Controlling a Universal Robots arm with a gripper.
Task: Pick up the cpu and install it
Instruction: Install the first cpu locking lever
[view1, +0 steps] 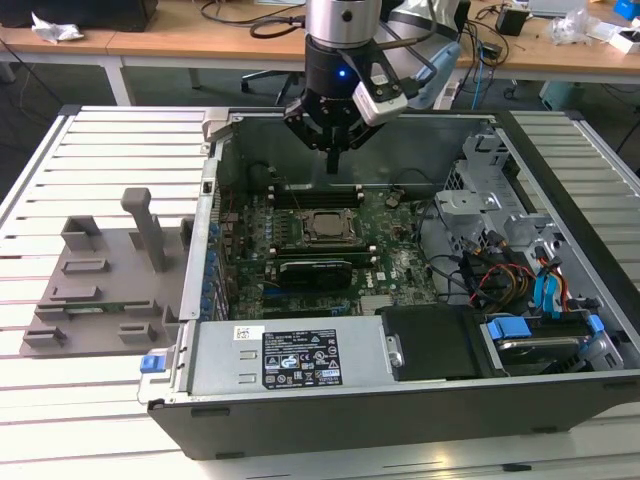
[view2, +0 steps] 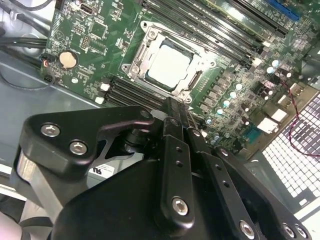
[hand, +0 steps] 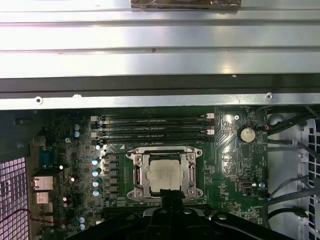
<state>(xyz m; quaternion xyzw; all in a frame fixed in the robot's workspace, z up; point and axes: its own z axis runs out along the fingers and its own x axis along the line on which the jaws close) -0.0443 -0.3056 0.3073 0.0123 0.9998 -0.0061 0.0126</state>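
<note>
Black gripper (view2: 175, 107) close up, jaws together and empty, fingertip edging over cpu (hand: 164, 177) in socket

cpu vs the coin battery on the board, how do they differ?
The cpu is square, the coin battery round. The cpu is clearly larger than the battery. The cpu sits inside a metal socket frame mid-board, the battery in a holder near the board's edge. Both lie flat on the green board with pale metallic tops.
</note>
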